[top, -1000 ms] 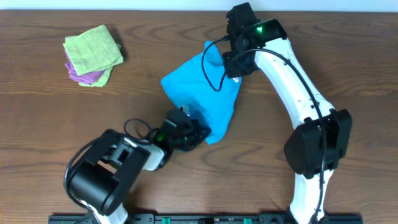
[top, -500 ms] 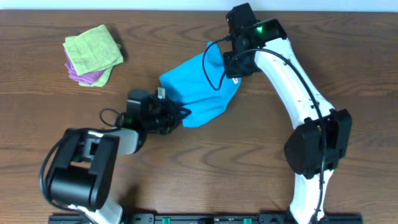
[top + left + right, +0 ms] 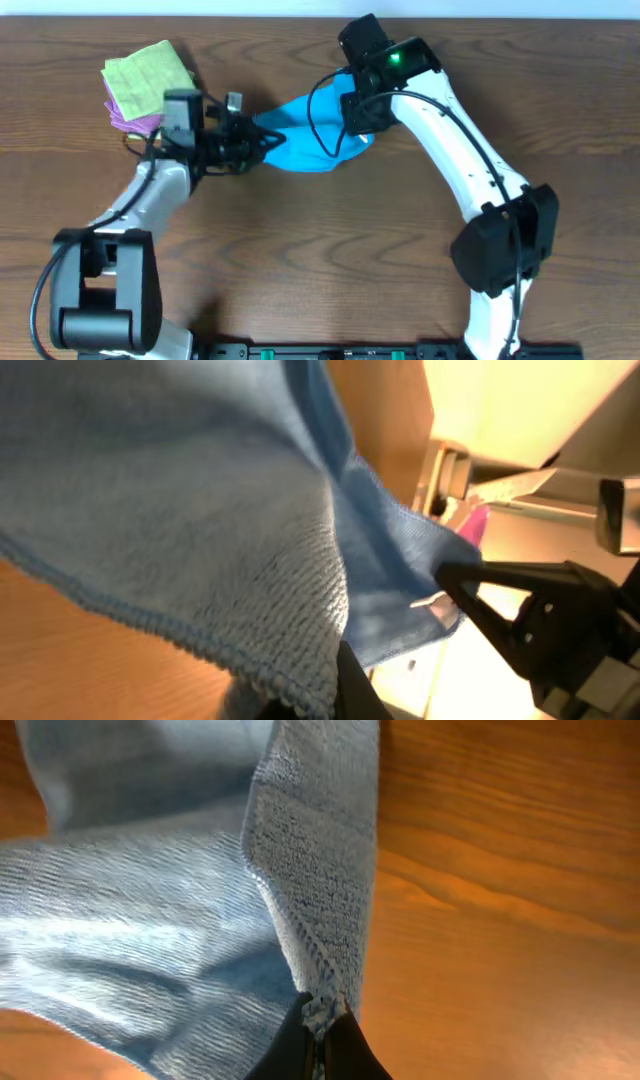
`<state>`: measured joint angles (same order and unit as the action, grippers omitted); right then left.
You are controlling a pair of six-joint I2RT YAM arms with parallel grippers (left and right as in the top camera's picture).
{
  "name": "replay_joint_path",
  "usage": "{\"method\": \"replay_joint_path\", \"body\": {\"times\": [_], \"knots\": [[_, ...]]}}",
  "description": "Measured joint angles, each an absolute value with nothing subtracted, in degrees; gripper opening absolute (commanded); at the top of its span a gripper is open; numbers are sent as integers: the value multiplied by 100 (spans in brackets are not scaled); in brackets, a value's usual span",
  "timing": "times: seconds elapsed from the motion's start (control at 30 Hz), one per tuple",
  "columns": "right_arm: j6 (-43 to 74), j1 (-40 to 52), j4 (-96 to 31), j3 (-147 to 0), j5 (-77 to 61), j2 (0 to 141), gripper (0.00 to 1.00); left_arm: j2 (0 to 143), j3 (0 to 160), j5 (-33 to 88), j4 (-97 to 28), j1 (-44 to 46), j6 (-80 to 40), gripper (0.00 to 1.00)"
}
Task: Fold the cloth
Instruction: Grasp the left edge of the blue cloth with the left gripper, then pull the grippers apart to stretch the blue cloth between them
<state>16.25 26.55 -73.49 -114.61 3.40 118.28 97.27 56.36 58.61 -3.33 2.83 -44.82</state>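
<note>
at the fingertips: right gripper [image 3: 320, 1032] pinched tight on the cloth [image 3: 150, 910] at its ribbed hem | left gripper [image 3: 262, 141] clamped on the opposite edge | soft looped sky-blue fabric sagged between both, over the brown wood table [image 3: 300, 250] | folded green cloth [image 3: 150, 75] lay near the left gripper

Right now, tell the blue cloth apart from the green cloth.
The blue cloth is bunched, pinched between the left gripper and right gripper; the green cloth lies folded and untouched. The blue cloth is mid-view overhead; the green cloth sits far left atop a purple cloth. Both are soft fabric.
</note>
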Motion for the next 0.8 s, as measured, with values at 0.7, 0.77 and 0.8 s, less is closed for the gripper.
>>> {"method": "replay_joint_path", "body": {"times": [0.7,0.77,0.8], "knots": [[2215,2563,-6517,-9338,746,10971,1,9723,6657,5760,-3809,-54,-1874,6],[2084,2558,-6193,-8847,648,10532,1,9723,6659,5653,-3970,-54,-1743,6],[2029,2558,-6066,-8648,582,10353,1,9723,6659,5594,-4036,-51,-1678,6]]}}
